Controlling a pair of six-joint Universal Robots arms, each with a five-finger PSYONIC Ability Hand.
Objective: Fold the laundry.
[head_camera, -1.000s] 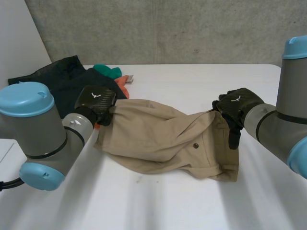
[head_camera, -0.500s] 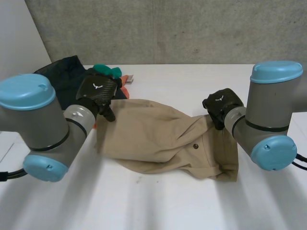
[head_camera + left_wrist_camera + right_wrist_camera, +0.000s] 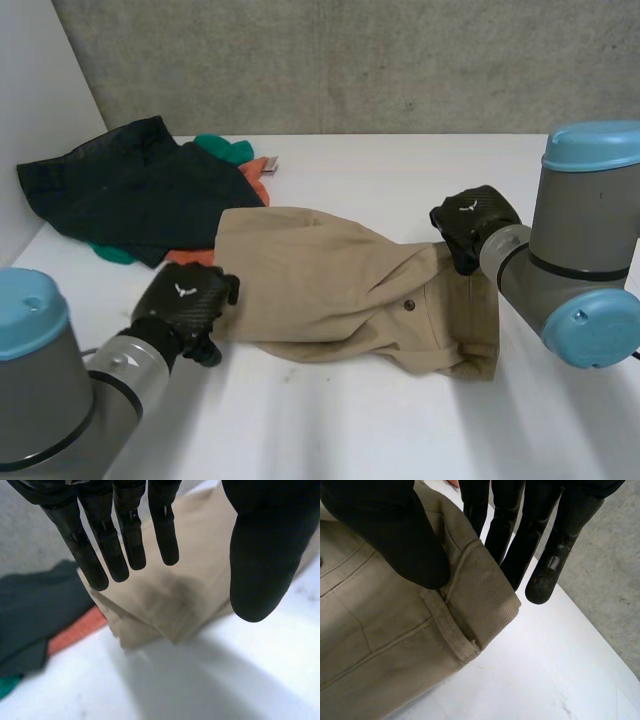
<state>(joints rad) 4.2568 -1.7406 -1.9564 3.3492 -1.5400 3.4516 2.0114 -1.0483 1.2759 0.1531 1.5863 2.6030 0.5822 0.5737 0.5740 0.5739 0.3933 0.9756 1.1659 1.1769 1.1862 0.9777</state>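
Trousers lie crosswise, waistband rightward, pinched by right hand; left hand fingers apart.

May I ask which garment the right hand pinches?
The tan trousers, whose waistband the right hand pinches; the dark cloth, orange cloth and teal cloth lie untouched.

A bare lab-like test room: grey concrete wall behind a plain white table.
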